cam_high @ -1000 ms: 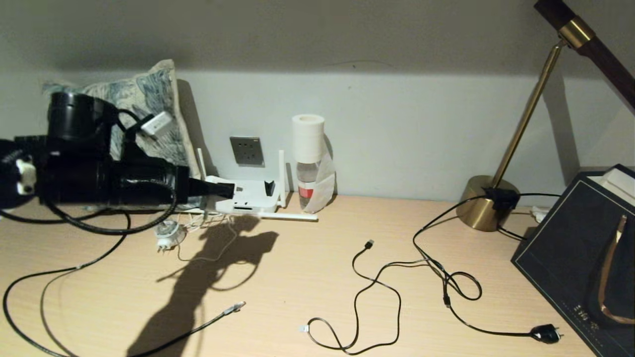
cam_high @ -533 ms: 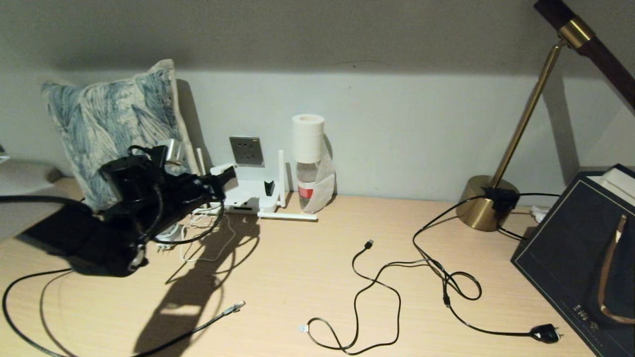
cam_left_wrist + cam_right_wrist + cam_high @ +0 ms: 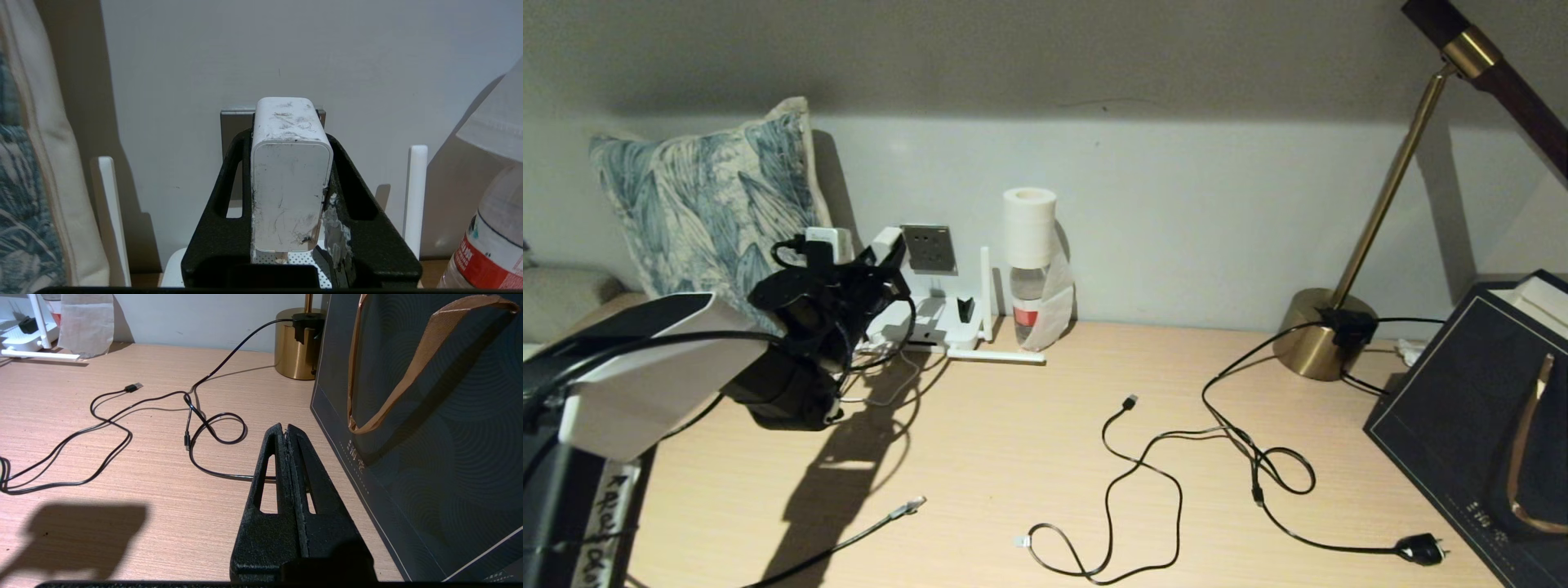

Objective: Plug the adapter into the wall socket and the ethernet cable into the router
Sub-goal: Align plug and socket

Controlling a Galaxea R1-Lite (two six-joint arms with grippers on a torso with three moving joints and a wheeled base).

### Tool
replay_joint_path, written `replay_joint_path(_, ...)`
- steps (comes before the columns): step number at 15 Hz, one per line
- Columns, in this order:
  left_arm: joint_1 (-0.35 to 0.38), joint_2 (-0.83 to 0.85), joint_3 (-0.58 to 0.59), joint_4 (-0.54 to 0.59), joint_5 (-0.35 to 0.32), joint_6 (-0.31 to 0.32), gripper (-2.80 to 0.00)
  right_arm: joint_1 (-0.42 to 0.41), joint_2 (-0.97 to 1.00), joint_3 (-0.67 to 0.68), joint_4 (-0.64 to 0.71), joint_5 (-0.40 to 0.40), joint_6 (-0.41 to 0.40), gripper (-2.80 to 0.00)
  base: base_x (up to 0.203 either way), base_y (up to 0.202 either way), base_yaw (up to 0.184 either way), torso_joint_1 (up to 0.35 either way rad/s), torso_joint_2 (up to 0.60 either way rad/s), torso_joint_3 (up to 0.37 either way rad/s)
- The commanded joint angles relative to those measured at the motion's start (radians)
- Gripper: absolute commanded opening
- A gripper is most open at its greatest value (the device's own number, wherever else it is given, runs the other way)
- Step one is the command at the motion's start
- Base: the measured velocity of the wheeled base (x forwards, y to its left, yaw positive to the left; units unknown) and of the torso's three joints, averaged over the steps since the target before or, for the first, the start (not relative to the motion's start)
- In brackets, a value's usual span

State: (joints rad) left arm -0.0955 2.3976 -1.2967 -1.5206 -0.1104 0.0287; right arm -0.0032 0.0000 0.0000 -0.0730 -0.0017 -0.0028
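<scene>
My left gripper (image 3: 889, 257) is shut on the adapter (image 3: 887, 240), a scuffed white block, and holds it level above the router (image 3: 943, 325), just left of the wall socket (image 3: 929, 247). In the left wrist view the adapter (image 3: 290, 175) sits clamped between the black fingers (image 3: 220, 228), and the grey wall socket (image 3: 231, 131) shows right behind it. The router's antennas (image 3: 416, 196) stand on either side. The ethernet cable (image 3: 837, 545) lies on the desk at the front left with its clear connector free. My right gripper (image 3: 286, 429) is shut on nothing, low over the desk.
A patterned pillow (image 3: 707, 192) leans on the wall to the left. A bottle with a paper roll (image 3: 1031, 261) stands right of the router. A thin black USB cable (image 3: 1131, 469), a black plug cord (image 3: 1419, 549), a brass lamp base (image 3: 1316, 336) and a dark bag (image 3: 429, 416) lie to the right.
The left arm has swung from a level pose at the far left towards the wall, carrying the adapter up to just before the wall socket. The right arm has not moved.
</scene>
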Motion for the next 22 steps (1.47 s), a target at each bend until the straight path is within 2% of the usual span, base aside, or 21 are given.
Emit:
replay_joint_path(1, 0.000, 0.044, -0.015, -0.009, -0.004, 0.000, -2.80, 0.000, 0.000, 0.026, -0.001, 0.000, 0.000, -2.80, 0.000, 0.000, 0.000, 0.000, 0.00, 0.000)
replay_joint_path(13, 0.000, 0.209, -0.284, -0.005, -0.010, -0.004, -2.80, 0.000, 0.000, 0.026, -0.001, 0.000, 0.000, -2.80, 0.000, 0.000, 0.000, 0.000, 0.00, 0.000)
replay_joint_path(22, -0.001, 0.252, -0.409, 0.097, -0.003, -0.007, -2.80, 0.000, 0.000, 0.026, -0.001, 0.000, 0.000, -2.80, 0.000, 0.000, 0.000, 0.000, 0.00, 0.000)
